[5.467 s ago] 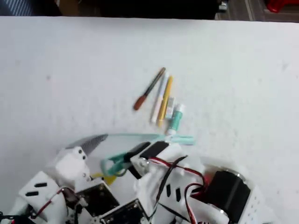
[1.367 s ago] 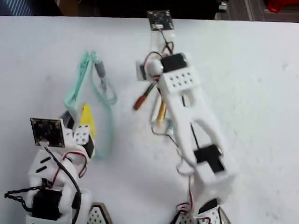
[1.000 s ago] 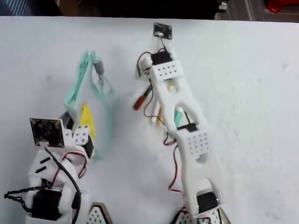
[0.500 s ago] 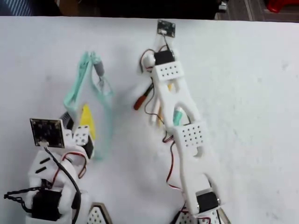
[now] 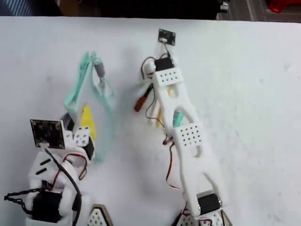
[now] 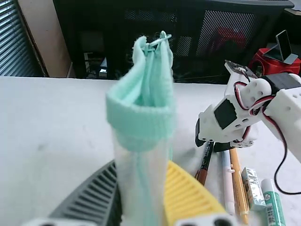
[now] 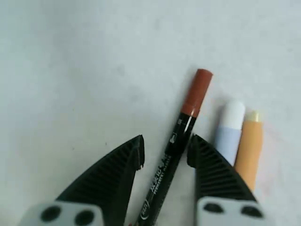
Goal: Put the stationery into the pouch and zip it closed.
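Note:
The mint-green pouch [image 5: 89, 89] lies left of centre, and my left gripper [image 5: 79, 126] is shut on its near end between a grey and a yellow finger [image 6: 188, 197]. In the left wrist view the pouch [image 6: 141, 113] stands up from the jaws. A brown pen [image 7: 181, 136] lies between the black fingers of my open right gripper [image 7: 165, 143], untouched on both sides. Beside it lie a white-blue pen [image 7: 229, 132] and an orange pen [image 7: 249, 146]. An eraser [image 6: 252, 181] and a green glue stick [image 6: 273, 207] lie further along. The right arm [image 5: 181, 122] covers most of the stationery.
White table [image 5: 244, 84] with bare room to the right and at the far left. Its far edge [image 5: 94, 17] borders dark furniture behind.
Since 5.5 s ago the pouch has gone from the front edge to the left, held by the left gripper. The right arm has stretched out over the pens and its gripper now straddles the brown one.

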Tool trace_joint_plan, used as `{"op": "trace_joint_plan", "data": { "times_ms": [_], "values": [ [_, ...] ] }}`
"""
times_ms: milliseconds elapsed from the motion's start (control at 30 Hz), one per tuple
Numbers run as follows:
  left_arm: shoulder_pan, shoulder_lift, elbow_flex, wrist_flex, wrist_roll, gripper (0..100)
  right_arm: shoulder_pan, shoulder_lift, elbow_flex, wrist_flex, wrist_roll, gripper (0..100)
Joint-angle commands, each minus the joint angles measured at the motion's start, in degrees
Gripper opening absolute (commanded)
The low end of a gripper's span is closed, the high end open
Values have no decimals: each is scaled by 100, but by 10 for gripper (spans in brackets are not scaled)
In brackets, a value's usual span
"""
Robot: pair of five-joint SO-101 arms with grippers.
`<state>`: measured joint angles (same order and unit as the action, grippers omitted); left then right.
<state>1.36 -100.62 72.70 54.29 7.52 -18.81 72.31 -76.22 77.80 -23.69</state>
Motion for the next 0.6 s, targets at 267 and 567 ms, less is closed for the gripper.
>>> {"op": "trace_joint_plan", "data": {
  "times_ms": [267,567],
  "values": [
    [22,4,-53,9,53,23,277,84,-105,84,9,18],
    [347,4,-53,53,44,24,286,13,-123,295,35,16]
  ]
}}
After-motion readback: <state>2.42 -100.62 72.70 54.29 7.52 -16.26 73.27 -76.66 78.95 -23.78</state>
